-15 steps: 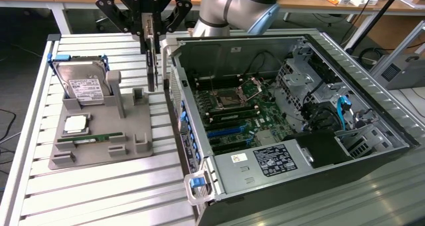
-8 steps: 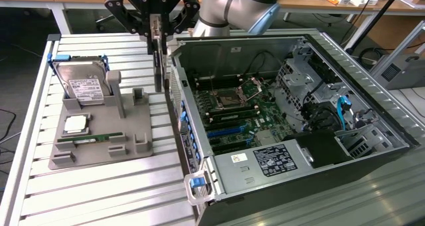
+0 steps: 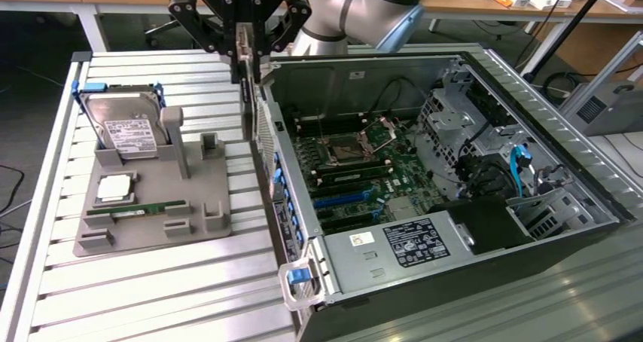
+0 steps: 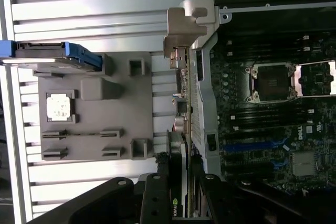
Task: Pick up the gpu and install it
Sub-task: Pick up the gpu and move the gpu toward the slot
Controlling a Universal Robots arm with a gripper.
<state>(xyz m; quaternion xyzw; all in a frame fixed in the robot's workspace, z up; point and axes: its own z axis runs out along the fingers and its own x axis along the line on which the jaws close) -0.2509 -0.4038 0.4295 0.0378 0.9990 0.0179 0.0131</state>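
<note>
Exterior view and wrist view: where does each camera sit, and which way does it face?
Exterior view: off the arm, raised, looking down on the open black metal computer case and grey plastic parts holder; the grey robot arm and black gripper show.
Wrist view: on the wrist, looking along the jaws, shut on the gpu, a thin dark card with silver bracket, toward case and holder.
Shared: gripper, gpu, case, holder, silver hard drive.
</note>
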